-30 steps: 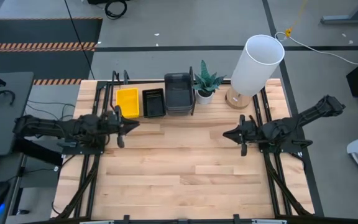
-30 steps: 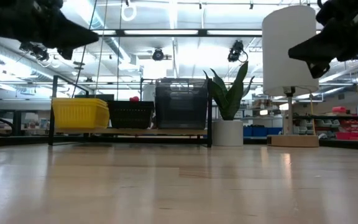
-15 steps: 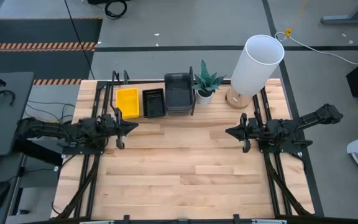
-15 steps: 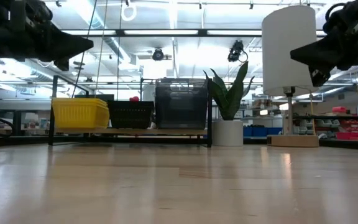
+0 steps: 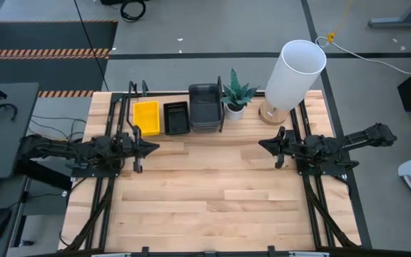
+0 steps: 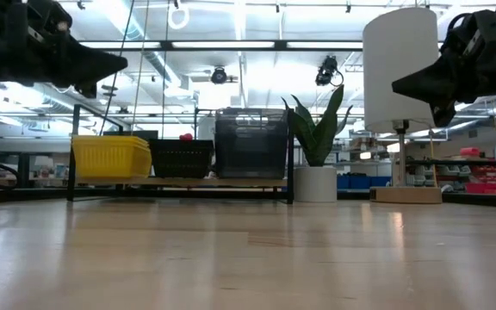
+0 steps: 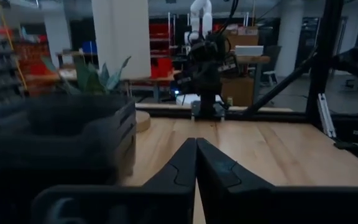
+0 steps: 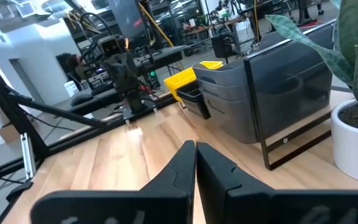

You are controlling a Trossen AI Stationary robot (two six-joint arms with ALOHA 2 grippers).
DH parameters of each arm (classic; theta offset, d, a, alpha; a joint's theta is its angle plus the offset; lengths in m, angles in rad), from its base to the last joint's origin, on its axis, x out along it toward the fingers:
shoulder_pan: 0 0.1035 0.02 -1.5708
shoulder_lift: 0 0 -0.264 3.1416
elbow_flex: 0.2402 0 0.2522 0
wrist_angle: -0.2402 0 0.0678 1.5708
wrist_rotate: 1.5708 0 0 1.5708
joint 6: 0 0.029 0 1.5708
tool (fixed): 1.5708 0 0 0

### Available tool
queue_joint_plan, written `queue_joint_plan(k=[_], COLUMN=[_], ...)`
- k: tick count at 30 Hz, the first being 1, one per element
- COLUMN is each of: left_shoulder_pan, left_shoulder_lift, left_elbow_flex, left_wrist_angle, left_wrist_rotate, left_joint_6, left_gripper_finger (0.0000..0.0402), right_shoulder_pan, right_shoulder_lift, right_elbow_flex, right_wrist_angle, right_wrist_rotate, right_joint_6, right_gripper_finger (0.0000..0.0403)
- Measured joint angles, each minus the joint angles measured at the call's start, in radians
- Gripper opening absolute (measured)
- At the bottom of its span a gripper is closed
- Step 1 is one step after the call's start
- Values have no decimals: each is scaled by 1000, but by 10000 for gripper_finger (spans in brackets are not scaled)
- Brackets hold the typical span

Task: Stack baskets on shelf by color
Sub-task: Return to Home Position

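Observation:
The shelf (image 5: 177,130) stands at the table's far edge and bears three stacks side by side: yellow baskets (image 5: 146,116), black mesh baskets (image 5: 175,118) and dark grey baskets (image 5: 205,106). The low view shows the yellow baskets (image 6: 110,157), the black baskets (image 6: 181,158) and the taller grey stack (image 6: 251,142) resting on the board. My left gripper (image 5: 154,145) hovers shut over the table's left side, near the shelf. My right gripper (image 5: 262,145) hovers shut over the right side. Both point toward the table's middle and touch nothing.
A potted plant (image 5: 236,96) stands right of the shelf, and a lamp with a white cylindrical shade (image 5: 295,73) on a round wooden base stands farther right. Bare wooden tabletop (image 5: 205,193) stretches between the arms and toward the near edge.
My right gripper has moved a little toward the far edge, keeping its height. My left gripper has sunk a little and stayed almost in place. The baskets have kept still.

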Motion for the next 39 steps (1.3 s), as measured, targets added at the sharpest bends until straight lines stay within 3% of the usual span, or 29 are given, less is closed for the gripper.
queue_joint_plan(k=[4,39], left_shoulder_pan=[0,0], left_shoulder_lift=[0,0], left_elbow_flex=[0,-1], left_wrist_angle=[-16,-15], left_wrist_rotate=[0,0], left_joint_6=[-61,-61], left_gripper_finger=[21,23], right_shoulder_pan=[0,0], right_shoulder_lift=[0,0], right_elbow_flex=[0,0], right_wrist_angle=[0,0], right_wrist_rotate=[0,0], right_joint_6=[-1,-2], right_gripper_finger=[20,21])
